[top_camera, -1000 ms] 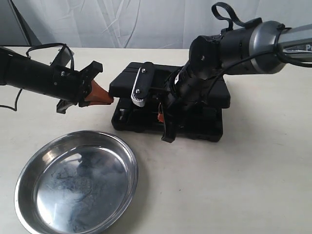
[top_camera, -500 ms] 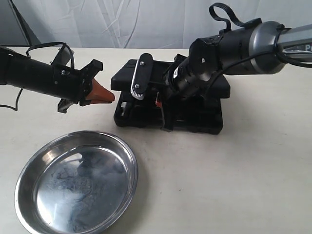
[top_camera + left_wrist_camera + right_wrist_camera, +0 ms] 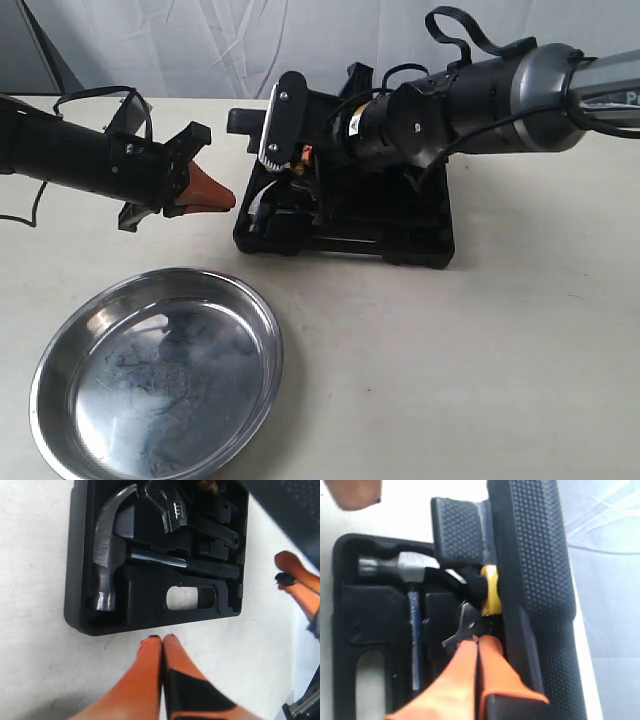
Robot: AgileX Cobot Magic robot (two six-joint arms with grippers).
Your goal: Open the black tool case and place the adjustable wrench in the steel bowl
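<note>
- Wrench (image 3: pixel 172 514) lies in its moulded slot in the bottom half of the black case (image 3: pixel 400 240). Its silver head is just beside the claw of the hammer (image 3: pixel 102 560), and neither gripper touches it.
- The hammer lies in the next slot, with its handle running along the case's carrying-handle opening.
- The case is open: the lid (image 3: pixel 535 580) stands steeply tilted up from the far side.
- The right gripper (image 3: pixel 479 641) is clenched, its orange fingers pressed together. It reaches in under the lid, close to a yellow tool (image 3: pixel 489 587). I cannot tell whether anything is pinched between the tips.
- The left gripper (image 3: pixel 222 197) is clenched on nothing. It hovers over the table (image 3: pixel 450 380) just beside the left end of the case and seems not to touch it.
- The steel bowl (image 3: pixel 150 385) sits on the table in front of the left gripper, apart from the case.
</note>
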